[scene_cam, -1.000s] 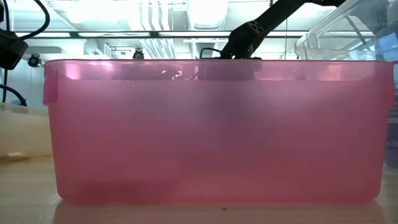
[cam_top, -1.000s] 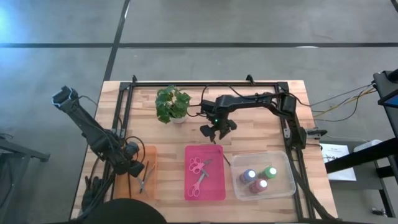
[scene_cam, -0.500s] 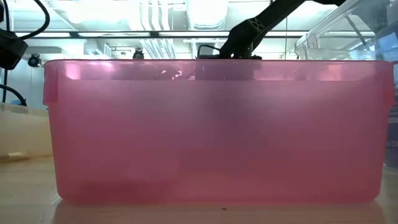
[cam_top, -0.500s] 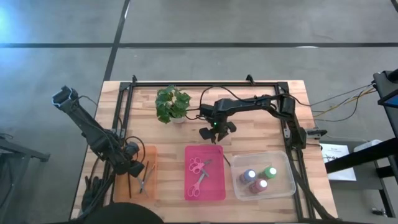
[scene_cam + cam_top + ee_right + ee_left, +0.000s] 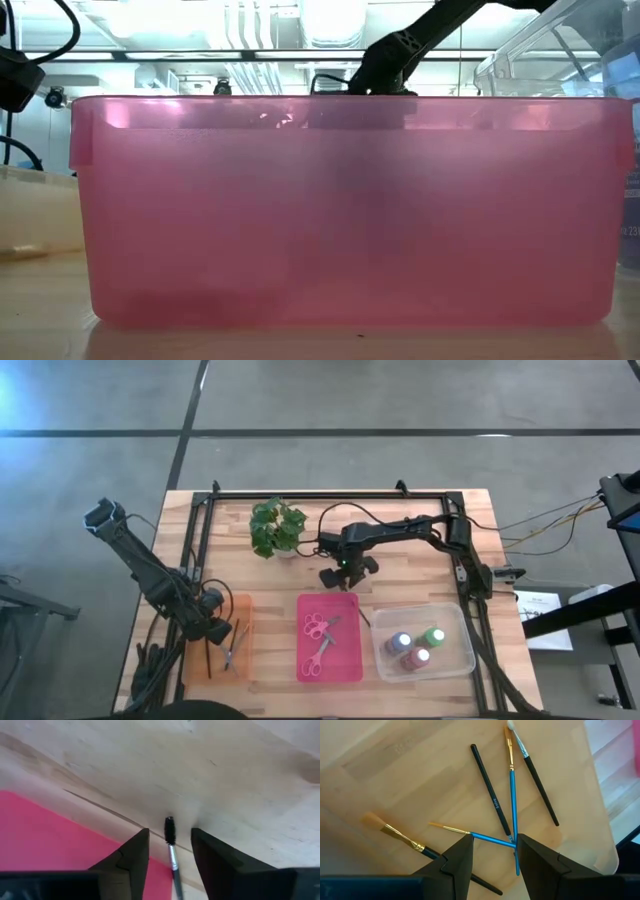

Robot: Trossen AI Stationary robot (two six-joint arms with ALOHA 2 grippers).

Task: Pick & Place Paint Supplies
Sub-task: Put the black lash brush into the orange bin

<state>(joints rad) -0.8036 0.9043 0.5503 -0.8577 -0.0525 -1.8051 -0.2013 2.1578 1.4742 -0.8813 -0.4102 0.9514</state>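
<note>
My right gripper (image 5: 340, 572) hangs low over the bare wood just beyond the pink tray's far edge (image 5: 330, 597), open. In its wrist view a thin brush (image 5: 170, 831) with a dark tip and silver ferrule shows between the fingers, with a gap on each side. The pink tray holds two pink-handled scissors (image 5: 320, 636). Three paint bottles (image 5: 415, 646) stand in the clear tub (image 5: 455, 622). My left gripper (image 5: 492, 842) waits open above several brushes (image 5: 512, 795) that lie flat in the orange tray (image 5: 243, 603).
A leafy potted plant (image 5: 277, 527) stands just to the left of my right gripper. A short dark brush (image 5: 363, 618) lies on the wood between the pink tray and the clear tub. The pink tray's wall (image 5: 340, 210) fills the low view.
My right gripper has sunk a little and barely moved sideways. My left arm has kept still.
</note>
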